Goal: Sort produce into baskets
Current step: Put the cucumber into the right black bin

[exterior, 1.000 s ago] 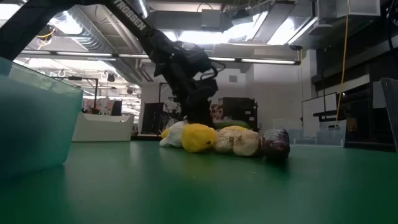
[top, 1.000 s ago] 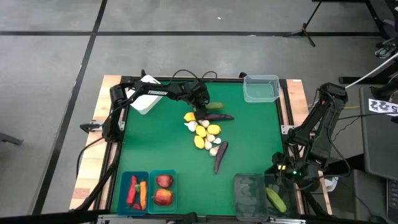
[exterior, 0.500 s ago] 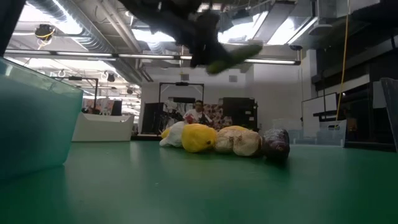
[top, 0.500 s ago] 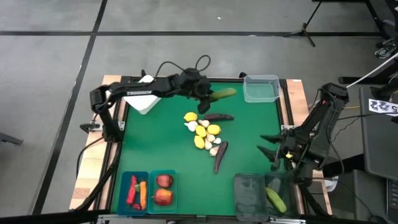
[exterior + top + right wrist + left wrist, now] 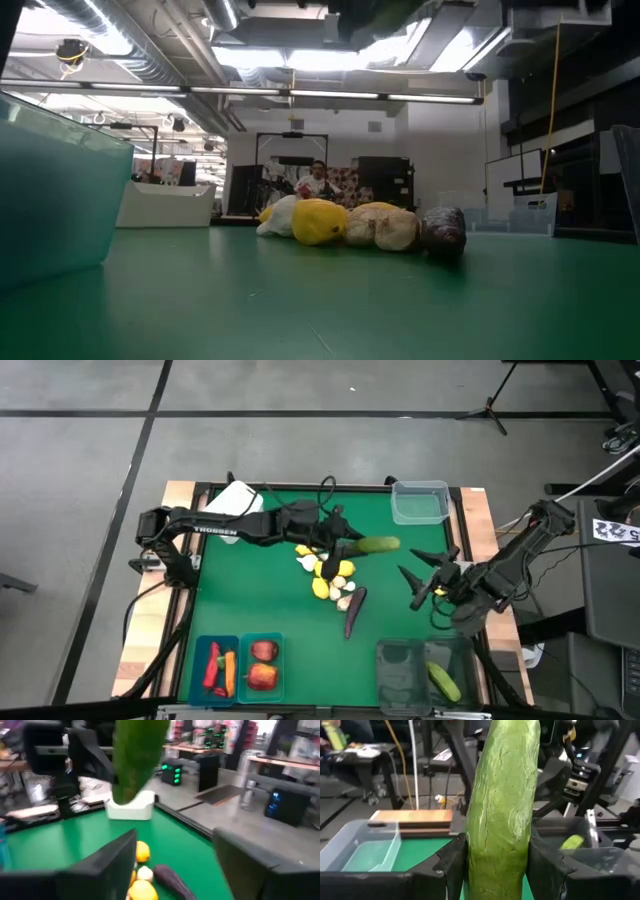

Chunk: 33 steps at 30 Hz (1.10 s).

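Observation:
My left gripper [image 5: 343, 544] is shut on a green cucumber [image 5: 376, 544] and holds it above the produce pile [image 5: 330, 575] of yellow lemons, white garlic and dark eggplants at mid-table. My right gripper [image 5: 422, 572] is open and empty just right of the cucumber's free end, its fingers pointing toward the table's left. The right wrist view shows the cucumber [image 5: 137, 755] ahead of the open fingers [image 5: 110, 865]. A second cucumber [image 5: 443, 682] lies in a dark-tinted bin at the near right. My left gripper pinches the cucumber's two sides [image 5: 480, 860] between its two fingers [image 5: 451, 865], near the end toward the table's left. The fingers come about level from the left and lie along the cucumber. The cucumber sticks out toward the table's right, lifted clear of the pile.
A clear tub [image 5: 420, 502] stands at the far right and a white box [image 5: 235, 512] at the far left. Two teal bins [image 5: 238, 665] with red and orange produce stand at the near left, and two dark-tinted bins [image 5: 402, 665] at the near right. An eggplant [image 5: 355, 610] lies near the pile.
My left gripper has lifted the cucumber off the pile and carried it toward the table's right, where it now sticks out level. My right gripper has gone from the near right corner toward the far edge and the middle, nearer the cucumber.

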Available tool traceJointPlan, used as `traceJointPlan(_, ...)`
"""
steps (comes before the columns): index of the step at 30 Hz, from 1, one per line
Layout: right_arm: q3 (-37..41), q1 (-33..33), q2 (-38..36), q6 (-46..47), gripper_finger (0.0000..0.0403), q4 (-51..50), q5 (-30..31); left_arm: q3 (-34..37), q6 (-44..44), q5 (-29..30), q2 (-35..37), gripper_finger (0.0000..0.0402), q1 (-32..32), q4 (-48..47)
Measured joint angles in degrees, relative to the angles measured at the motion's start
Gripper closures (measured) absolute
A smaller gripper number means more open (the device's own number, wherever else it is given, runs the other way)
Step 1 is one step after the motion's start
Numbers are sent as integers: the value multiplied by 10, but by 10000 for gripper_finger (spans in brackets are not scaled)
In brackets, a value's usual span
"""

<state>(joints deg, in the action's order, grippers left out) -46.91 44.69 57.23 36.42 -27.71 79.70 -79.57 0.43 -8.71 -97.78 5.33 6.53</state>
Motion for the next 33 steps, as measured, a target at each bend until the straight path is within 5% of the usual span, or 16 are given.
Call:
traceJointPlan(6, -23, -13, 0, -280, 140, 201, -128, 0, 9, 1, 0, 233, -25, 63)
traceJointPlan(17, -22, -17, 0, -484, 81, 363, -177, 3, 16, 2, 0, 233, -49, 126)
traceJointPlan(33, -22, -130, 22, -500, 50, 414, -329, 4, 29, 2, -28, 233, -60, 155)
